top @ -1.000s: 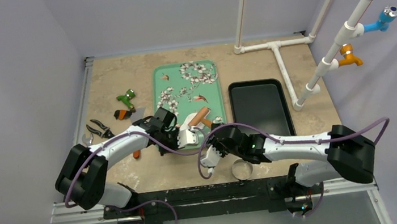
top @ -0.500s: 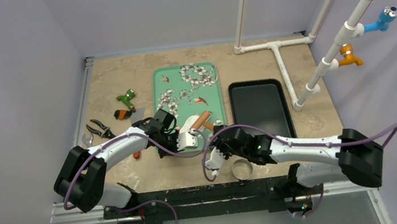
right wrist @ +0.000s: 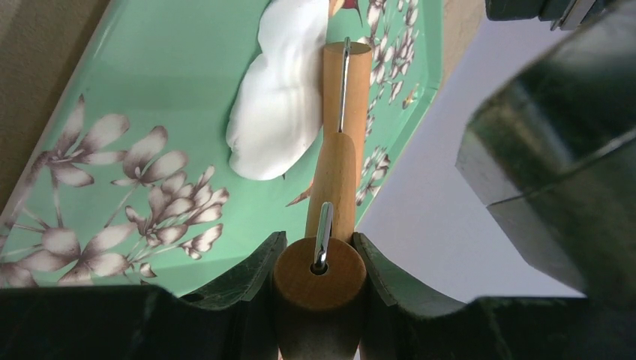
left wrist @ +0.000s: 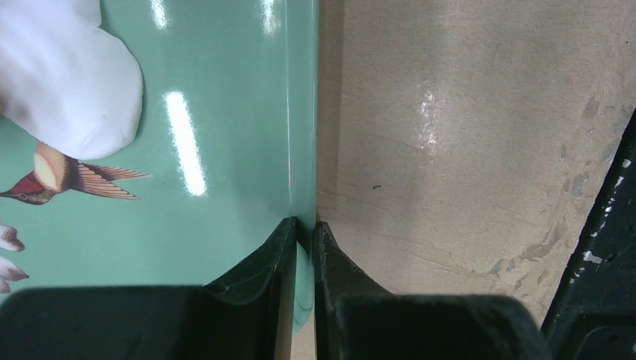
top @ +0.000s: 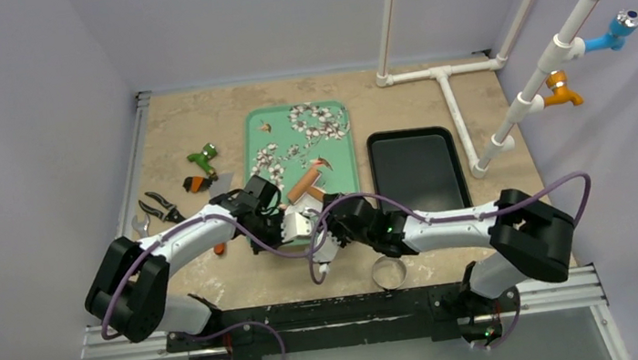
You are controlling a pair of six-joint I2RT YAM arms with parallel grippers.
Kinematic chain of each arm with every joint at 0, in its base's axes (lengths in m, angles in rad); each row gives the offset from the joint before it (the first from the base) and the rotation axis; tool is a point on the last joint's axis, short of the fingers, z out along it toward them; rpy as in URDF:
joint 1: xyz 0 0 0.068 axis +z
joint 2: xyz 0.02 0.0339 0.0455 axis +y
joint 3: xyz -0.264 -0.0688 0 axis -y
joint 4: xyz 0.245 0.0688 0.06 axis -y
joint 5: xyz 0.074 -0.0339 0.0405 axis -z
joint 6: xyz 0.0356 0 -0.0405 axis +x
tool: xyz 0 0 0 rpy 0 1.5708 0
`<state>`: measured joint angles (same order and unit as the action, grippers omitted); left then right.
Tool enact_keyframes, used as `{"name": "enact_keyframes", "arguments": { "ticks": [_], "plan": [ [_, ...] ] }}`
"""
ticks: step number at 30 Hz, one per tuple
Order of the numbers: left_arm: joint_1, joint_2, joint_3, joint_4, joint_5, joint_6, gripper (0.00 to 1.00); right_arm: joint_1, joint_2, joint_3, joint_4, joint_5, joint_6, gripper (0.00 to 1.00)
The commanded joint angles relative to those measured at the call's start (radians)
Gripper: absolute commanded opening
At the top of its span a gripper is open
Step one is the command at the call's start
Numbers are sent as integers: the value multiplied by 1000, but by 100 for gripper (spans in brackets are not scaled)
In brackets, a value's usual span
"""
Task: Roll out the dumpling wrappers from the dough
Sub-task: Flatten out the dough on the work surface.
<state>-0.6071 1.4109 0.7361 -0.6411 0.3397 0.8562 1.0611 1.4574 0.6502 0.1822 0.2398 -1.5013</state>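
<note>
- Dough [right wrist: 277,112] lies as a soft white lump at six o'clock on the tray [left wrist: 225,150].
- Left tool [left wrist: 304,225] pinches the tray rim, likely steadying it.
- Right tool [right wrist: 319,247] grasps the rolling pin [right wrist: 337,165], its barrel against the dough for flattening.

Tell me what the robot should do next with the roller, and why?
Probably push the rolling pin across the dough: the right tool grips its handle, it lies at the lumpy dough's edge, and the left tool pinches the tray rim steady.

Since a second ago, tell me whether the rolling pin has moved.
Yes. The rolling pin shifted left over the green tray, away from the black tray.
</note>
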Motion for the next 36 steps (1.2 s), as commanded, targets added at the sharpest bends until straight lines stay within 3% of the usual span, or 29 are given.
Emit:
{"name": "enact_keyframes", "arguments": {
  "ticks": [1, 6, 10, 17, 20, 27, 31, 36],
  "plan": [
    [-20, -10, -30, -59, 67, 2, 0, 0, 4, -11, -105, -13, 8, 0],
    [-21, 0, -26, -60, 63, 0, 0, 2, -194, -85, -288, 63, 31, 0],
    [-20, 1, -26, -59, 61, 0, 0, 5, -294, -121, -371, 30, 43, 0],
    [-20, 1, -27, -57, 59, -2, 0, -2, -101, -51, -190, -52, 58, 0],
    [-21, -4, -29, -55, 60, -2, 0, -7, -16, -3, -201, -77, 58, 0],
    [-21, -2, -27, -51, 58, -5, 0, -1, -209, -72, -396, 37, 63, 0],
    [-20, 0, -27, -51, 56, -4, 0, 5, -299, -107, -444, 11, 83, 0],
    [-21, 0, -27, -52, 56, -3, 0, 4, -137, -66, -320, -42, 72, 0]
  ]
}}
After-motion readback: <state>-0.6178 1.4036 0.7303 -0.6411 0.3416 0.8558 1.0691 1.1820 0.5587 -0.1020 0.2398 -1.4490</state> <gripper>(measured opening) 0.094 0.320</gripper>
